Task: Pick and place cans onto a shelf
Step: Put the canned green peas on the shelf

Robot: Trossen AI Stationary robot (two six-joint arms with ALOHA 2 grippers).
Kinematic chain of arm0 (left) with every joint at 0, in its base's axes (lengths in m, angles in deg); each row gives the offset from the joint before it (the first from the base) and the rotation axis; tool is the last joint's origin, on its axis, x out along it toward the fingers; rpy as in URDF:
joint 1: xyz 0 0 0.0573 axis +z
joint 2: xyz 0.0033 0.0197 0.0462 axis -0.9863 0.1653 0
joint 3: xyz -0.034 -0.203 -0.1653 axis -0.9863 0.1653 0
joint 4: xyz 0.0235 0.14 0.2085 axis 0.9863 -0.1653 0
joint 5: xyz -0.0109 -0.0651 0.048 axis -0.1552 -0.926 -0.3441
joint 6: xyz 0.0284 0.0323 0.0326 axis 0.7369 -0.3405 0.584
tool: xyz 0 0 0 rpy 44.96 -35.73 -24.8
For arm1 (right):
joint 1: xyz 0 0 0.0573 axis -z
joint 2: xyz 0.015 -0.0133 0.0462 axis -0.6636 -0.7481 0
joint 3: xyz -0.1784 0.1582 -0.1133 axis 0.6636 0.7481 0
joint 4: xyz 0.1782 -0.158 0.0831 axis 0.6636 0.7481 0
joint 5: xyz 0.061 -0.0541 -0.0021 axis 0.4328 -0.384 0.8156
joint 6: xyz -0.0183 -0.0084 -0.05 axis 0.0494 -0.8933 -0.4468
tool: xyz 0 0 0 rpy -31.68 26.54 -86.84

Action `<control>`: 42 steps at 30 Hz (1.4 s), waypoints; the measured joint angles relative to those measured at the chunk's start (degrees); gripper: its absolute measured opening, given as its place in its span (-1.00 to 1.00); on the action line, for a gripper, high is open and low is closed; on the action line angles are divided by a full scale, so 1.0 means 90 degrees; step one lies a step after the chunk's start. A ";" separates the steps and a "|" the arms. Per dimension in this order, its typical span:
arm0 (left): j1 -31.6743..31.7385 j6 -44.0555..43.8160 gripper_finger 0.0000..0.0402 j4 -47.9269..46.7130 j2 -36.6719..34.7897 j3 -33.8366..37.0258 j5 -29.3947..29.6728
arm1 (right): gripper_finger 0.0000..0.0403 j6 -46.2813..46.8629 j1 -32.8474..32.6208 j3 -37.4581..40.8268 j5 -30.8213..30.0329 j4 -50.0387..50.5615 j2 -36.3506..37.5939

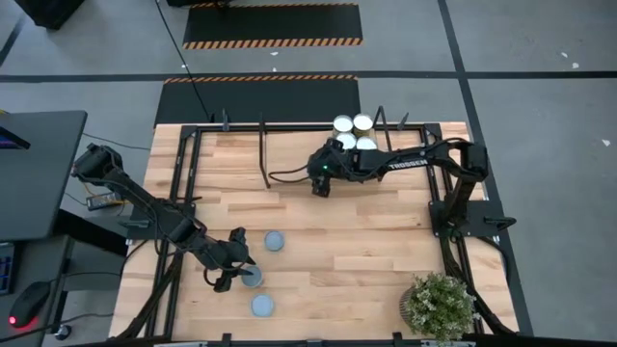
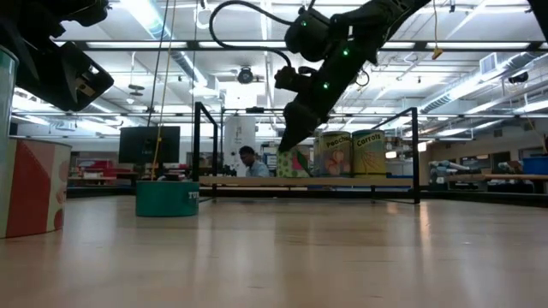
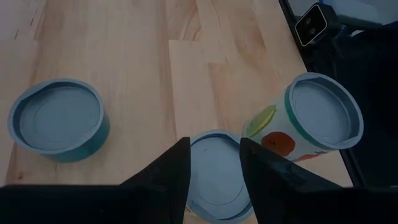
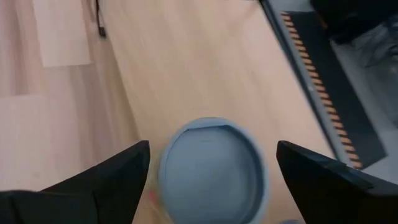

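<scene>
The left tool (image 1: 241,277) is partly open over a can (image 3: 214,182) at the near left of the bench (image 1: 366,251). The right tool (image 4: 211,165) is spread open, holding nothing, over a can (image 4: 214,168) on the shelf (image 2: 308,180) at the far side, beside three other cans (image 1: 353,132).

Wooden table (image 1: 386,241) with a shelf (image 1: 289,159) along the far edge. Four cans (image 1: 353,133) clustered on the shelf, right of centre, one directly beneath the right gripper (image 1: 323,183). Three more cans on the table near the front left: one (image 1: 276,240) behind, one (image 1: 262,306) in front, one (image 1: 253,277) between them at the left gripper (image 1: 228,275). Potted plant (image 1: 439,305) at the front right corner.
</scene>
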 joint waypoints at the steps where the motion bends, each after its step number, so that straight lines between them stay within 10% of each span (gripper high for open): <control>1: 0.0000 -0.0002 -0.28 -0.0001 0.0000 0.0000 0.0000 | 0.78 -0.0082 -0.0014 -0.0044 -0.0090 0.0055 0.0000; 25: 0.0000 -0.0002 -0.28 0.0000 0.0000 0.0000 0.0000 | 0.78 -0.2535 -0.0486 -0.0663 -0.1156 0.1094 -0.0035; 42: 0.0002 0.0044 -0.28 0.0007 0.0000 0.0002 0.0119 | 0.78 -0.2176 -0.0288 -0.0727 -0.2936 0.1090 -0.0916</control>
